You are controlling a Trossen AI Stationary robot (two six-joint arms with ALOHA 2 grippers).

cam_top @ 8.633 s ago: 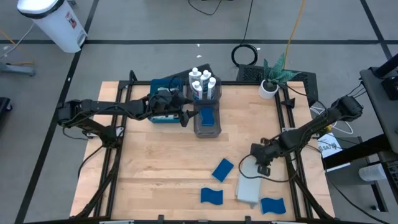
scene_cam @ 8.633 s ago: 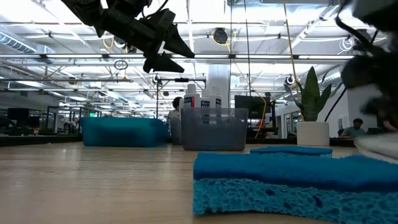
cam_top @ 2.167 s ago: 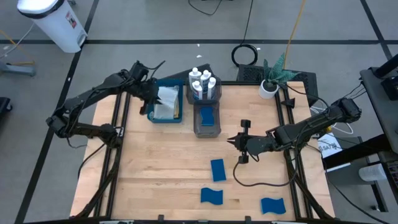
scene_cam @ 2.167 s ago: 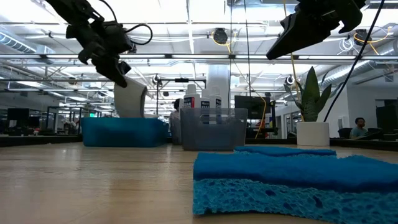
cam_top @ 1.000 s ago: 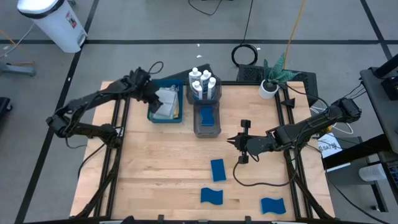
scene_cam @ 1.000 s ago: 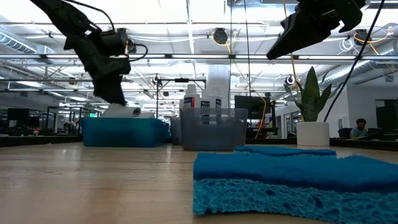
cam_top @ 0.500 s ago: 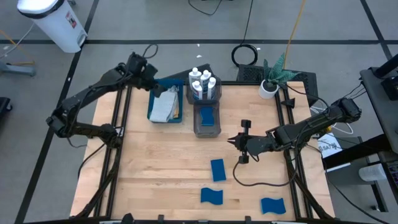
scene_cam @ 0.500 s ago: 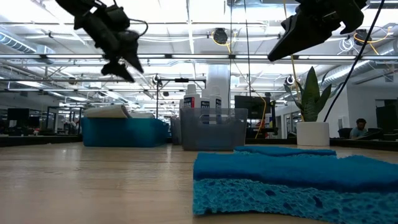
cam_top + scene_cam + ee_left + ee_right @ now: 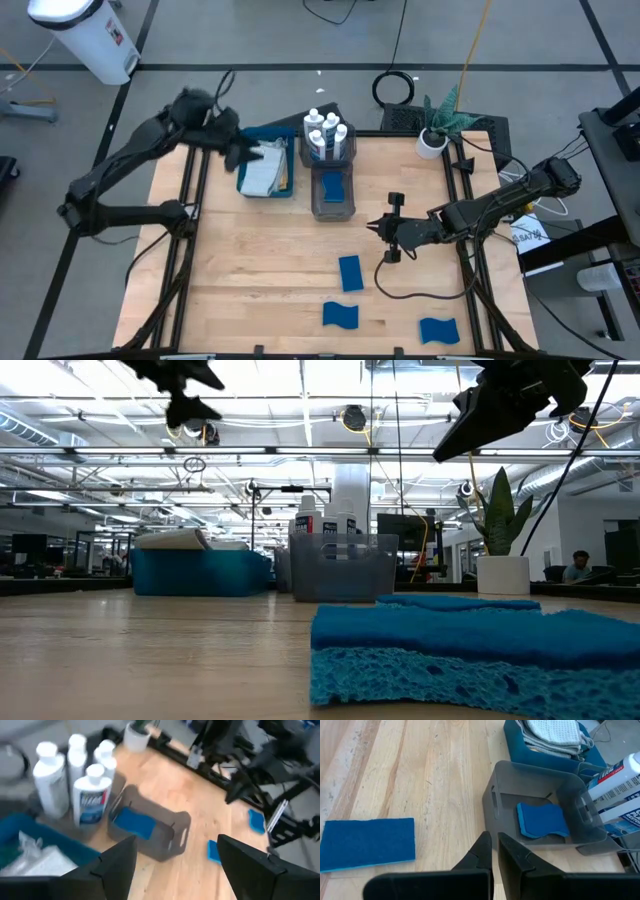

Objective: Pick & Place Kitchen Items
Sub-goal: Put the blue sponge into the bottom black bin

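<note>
The light grey folded cloth (image 9: 264,170) lies in the blue tray (image 9: 285,188) near the table's far edge. The left gripper (image 9: 238,152), fingers spread wide and empty, hovers just beside it. The right gripper (image 9: 375,228), pinched closed and empty, hangs mid-table.

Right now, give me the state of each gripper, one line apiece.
Left gripper: open, holding nothing, raised above the blue tray with the folded cloth.
Right gripper: shut, holding nothing, hovering mid-table beside the grey bin.
</note>
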